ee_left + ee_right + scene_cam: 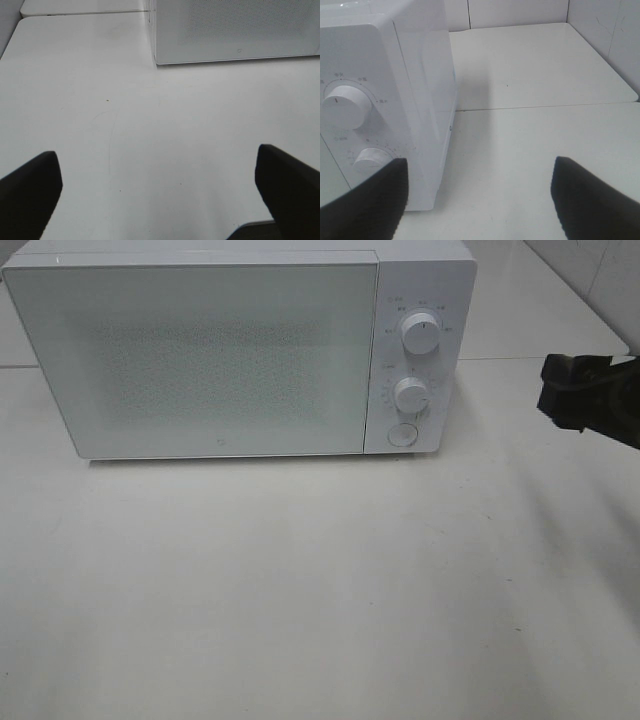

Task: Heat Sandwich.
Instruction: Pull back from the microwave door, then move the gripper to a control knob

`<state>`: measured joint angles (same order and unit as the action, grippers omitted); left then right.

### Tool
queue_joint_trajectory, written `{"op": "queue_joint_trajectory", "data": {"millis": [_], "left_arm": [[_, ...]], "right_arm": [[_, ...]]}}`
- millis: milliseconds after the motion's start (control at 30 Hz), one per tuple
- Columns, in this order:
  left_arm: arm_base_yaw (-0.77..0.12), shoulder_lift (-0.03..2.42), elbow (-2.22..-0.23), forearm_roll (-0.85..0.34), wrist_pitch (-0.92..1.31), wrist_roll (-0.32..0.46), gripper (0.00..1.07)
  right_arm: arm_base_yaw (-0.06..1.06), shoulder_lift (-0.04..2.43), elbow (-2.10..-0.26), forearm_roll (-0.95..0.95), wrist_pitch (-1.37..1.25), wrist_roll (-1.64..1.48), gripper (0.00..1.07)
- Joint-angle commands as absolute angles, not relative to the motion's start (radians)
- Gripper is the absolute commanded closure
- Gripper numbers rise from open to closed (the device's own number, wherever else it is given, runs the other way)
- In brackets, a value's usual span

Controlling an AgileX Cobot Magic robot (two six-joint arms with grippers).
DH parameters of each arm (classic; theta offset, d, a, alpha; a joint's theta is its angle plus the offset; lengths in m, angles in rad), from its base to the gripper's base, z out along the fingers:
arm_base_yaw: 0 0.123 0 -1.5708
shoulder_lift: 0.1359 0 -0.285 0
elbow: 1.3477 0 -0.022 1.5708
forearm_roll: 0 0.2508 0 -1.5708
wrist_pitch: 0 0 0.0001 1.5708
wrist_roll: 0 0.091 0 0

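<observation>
The sandwich and its pink plate show in no view. A white microwave [200, 350] stands at the back of the table with its door shut. It has two dials, an upper one [421, 332] and a lower one [411, 394], above a round button [402, 435]. My right gripper [565, 390] is at the far right, level with the dials and apart from them; its wrist view shows it open [479, 200] and empty, beside the microwave's control panel [346, 106]. My left gripper [159, 190] is open and empty over bare table, in front of the microwave's lower left corner [235, 30].
The white table [320, 590] stretches in front of the microwave. A seam to a second table top [535, 65] runs behind and to the right of the microwave. A tiled wall [615, 30] stands at the far right.
</observation>
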<state>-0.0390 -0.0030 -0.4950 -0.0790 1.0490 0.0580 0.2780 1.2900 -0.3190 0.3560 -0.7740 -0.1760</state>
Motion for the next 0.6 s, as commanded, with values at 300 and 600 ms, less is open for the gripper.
{"op": "queue_joint_trajectory", "data": {"millis": [300,600], "left_arm": [[-0.036,-0.026,-0.492,-0.08,1.037,0.058,0.09],[-0.036,-0.026,-0.492,-0.08,1.037,0.058,0.09]], "right_arm": [[0.555,1.454,-0.317,0.623,-1.054,-0.265,0.31],[0.713,1.588,-0.355,0.766,-1.172,-0.303,0.31]]}}
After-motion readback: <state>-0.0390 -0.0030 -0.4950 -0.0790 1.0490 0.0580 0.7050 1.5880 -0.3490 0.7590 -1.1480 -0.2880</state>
